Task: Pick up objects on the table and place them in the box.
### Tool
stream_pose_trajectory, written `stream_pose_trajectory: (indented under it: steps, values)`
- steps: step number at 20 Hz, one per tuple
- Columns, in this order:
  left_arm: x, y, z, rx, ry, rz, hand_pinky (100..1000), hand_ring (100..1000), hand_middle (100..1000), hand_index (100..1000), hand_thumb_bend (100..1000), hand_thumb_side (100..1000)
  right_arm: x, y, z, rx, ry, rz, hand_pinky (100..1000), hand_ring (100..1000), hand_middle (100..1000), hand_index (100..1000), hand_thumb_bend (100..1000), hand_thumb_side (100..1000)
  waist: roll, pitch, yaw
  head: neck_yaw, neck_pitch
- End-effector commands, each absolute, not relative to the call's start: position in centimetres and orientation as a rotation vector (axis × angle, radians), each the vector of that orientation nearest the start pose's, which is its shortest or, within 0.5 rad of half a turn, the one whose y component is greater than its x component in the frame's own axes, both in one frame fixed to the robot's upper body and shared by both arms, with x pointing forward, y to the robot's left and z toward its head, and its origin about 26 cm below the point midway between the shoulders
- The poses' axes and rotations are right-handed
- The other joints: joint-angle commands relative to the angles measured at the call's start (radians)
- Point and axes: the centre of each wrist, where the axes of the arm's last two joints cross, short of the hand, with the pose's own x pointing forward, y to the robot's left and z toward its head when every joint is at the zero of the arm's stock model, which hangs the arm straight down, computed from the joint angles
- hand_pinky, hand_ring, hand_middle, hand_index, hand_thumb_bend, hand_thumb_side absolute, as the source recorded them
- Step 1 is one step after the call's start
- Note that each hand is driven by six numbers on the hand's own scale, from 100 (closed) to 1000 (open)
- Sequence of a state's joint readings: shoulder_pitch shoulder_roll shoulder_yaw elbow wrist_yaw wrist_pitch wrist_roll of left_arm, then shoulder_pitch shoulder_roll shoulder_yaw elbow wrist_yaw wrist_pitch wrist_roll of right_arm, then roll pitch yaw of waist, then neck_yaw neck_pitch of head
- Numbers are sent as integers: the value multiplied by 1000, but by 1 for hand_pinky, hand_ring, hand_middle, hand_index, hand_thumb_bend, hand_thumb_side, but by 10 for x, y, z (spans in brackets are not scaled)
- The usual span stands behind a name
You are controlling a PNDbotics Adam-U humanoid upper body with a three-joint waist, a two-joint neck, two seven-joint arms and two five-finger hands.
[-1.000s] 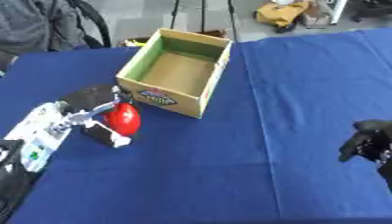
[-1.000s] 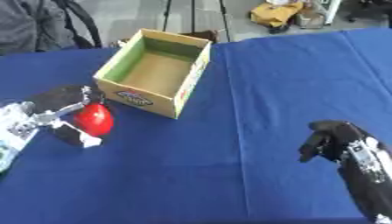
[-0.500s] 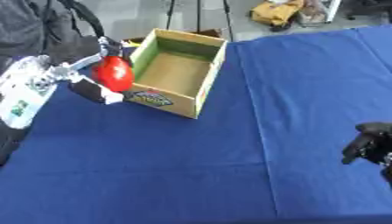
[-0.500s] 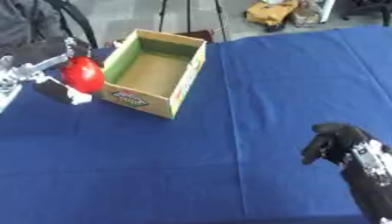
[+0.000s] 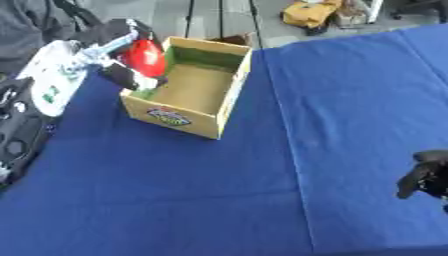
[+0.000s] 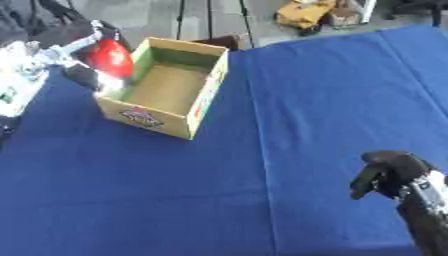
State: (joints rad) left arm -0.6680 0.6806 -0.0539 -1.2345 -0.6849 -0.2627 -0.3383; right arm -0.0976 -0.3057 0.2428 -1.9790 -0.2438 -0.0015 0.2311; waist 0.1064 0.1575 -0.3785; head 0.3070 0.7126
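The left hand (image 5: 122, 55) is coming in from the tabletop's left edge and is curling its fingers and thumb around a red object (image 5: 144, 54). The object is glossy, rounded and somewhat egg-shaped, with a bright highlight on its upper side; what it is exactly cannot be made out. It is hanging in the air, held clear of the blue tablecloth (image 5: 289, 150), right at the left wall of the box (image 5: 219, 107) and level with the top of that wall, partly overlapping the rim. Whether it is touching the cardboard cannot be told.

The box is an open cardboard carton with a plain brown floor, a green inner back wall and a coloured printed label on its near outside face. It is sitting toward the far left corner of the tabletop, turned at a slight angle, with its open side up. Nothing is showing inside it.

The right hand (image 6: 385, 175) is showing near the tabletop's near right corner, well apart from the box. It is black, its fingers are curling inward, and it is holding nothing.
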Motion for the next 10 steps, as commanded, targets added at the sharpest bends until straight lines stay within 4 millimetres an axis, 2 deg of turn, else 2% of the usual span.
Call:
stream_pose_trajectory:
  steps: [1, 6, 10]
  values:
    - [422, 384, 214, 999, -1525, -1339, 100, 310, 519, 705, 100, 182, 270, -217, 129, 450, -1956, 605, 489, 544, 501, 714, 100, 815, 2, -6, -15, 19, -17]
    - [434, 395, 198, 1047, -1500, -1276, 100, 324, 522, 705, 100, 162, 272, -214, 133, 459, -1960, 634, 489, 544, 501, 714, 100, 841, 25, 8, -58, 39, -31]
    - [437, 407, 186, 1096, -1468, -1232, 100, 347, 539, 720, 100, 151, 273, -211, 136, 463, -1965, 645, 489, 544, 500, 714, 100, 860, 34, 21, -80, 44, -47]
